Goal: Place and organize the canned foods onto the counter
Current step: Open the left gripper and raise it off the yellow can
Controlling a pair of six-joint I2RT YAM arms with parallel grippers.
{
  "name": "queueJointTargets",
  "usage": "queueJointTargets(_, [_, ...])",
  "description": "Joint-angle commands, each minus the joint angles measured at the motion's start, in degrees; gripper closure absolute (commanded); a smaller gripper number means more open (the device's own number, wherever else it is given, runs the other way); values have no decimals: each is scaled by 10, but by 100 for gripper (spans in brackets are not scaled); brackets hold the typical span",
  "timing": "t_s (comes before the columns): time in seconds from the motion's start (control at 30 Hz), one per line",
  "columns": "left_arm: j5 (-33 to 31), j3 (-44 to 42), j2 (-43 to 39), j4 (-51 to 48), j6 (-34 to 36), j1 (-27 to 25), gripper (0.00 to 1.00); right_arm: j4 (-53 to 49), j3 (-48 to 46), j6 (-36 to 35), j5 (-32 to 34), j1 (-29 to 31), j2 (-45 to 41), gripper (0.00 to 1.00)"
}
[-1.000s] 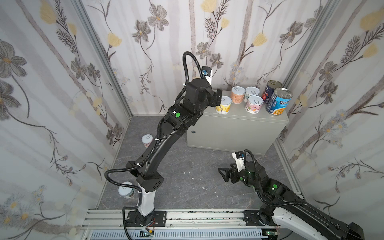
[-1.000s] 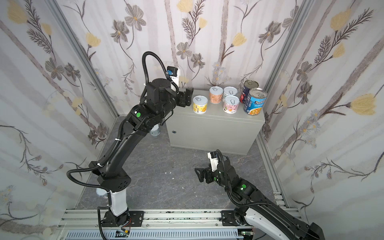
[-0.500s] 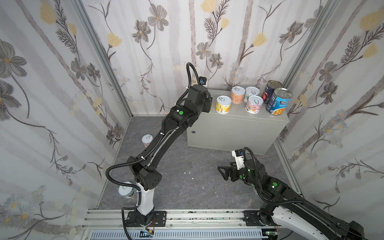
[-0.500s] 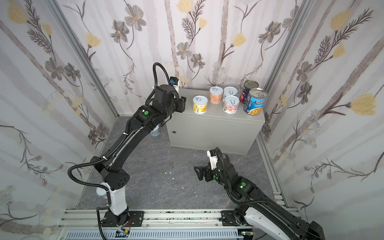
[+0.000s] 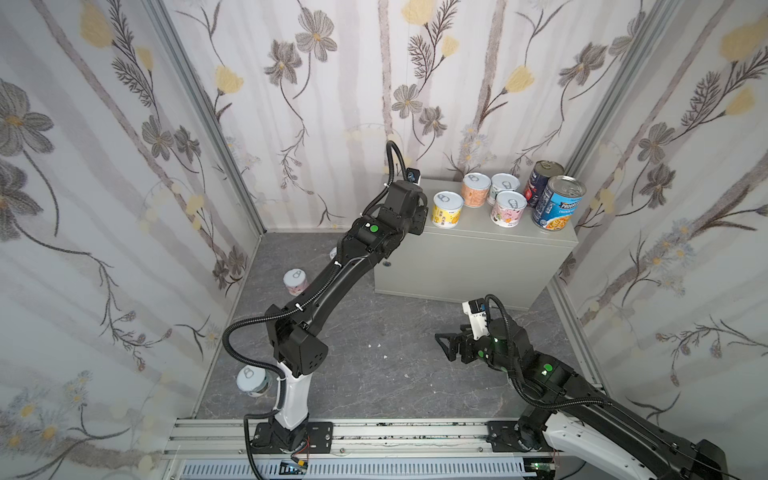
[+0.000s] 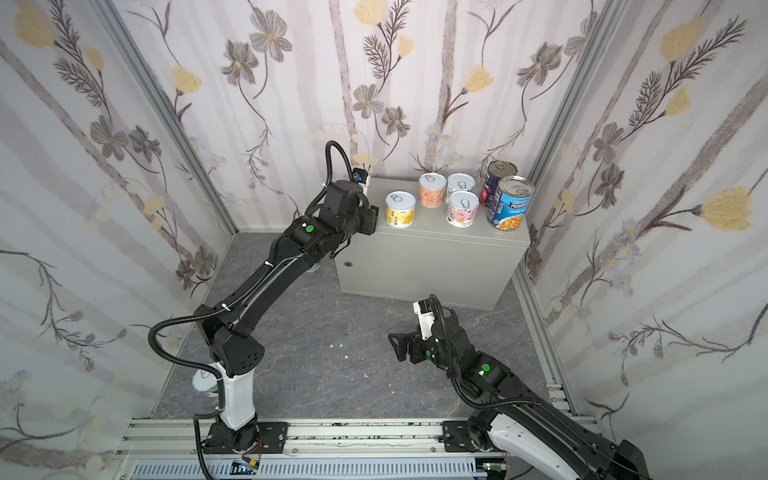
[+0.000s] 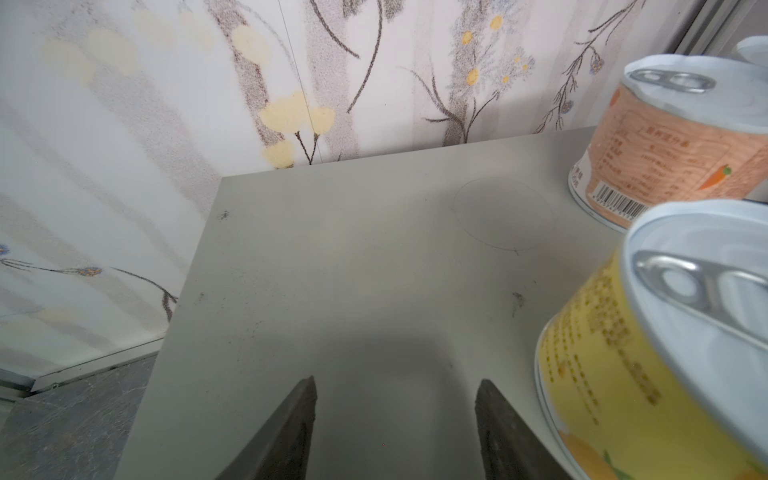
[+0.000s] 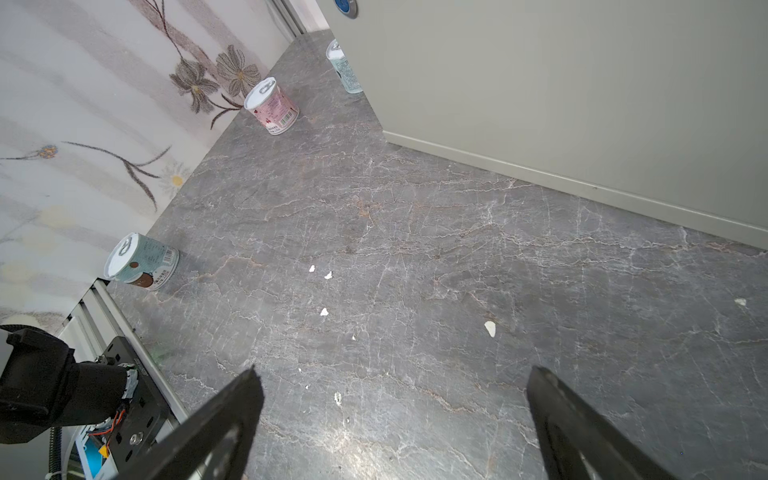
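**Spatial relation governing the next pick.**

- **Left gripper**: the fingers stand a modest gap apart with bare metal between them, and nothing is held. In both top views it sits at the left end of the counter, just beside the yellow can.
- **Right gripper**: the fingers are spread wide and empty. It is low over the floor at the lower right of the frame, with its tips aimed toward frame left.
- **Cans already placed:** six cans occupy the counter top at the upper right of centre, running from the yellow can to the blue soup can.
- **Cans left on the floor:** you have three.
  - The pink can stands at middle left, near the left wall.
  - The teal can stands at lower left, beside the left arm's base.
  - The third can stands close against the counter's front corner and is largely hidden by the left arm in the top views.
- **Orientation:** all three stand upright, with the long axis vertical and the pull tab up.

Note the relation. From the left gripper, the pink can lies down and to the left in the frame. From the right gripper, it lies well apart toward the upper left. Judge the left arm the nearer. Its fingers would likely need to open wider to take the can's body.
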Motion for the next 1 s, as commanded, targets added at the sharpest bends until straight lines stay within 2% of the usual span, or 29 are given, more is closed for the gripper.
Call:
queueJointTargets(0.0, [4,-1,7,38,-16,-5,38,14,-4,-1,6,0,0,0])
queueJointTargets(0.97, [0,43,77,68,-58,-60,39,15,-20,3,9,0,-15,0])
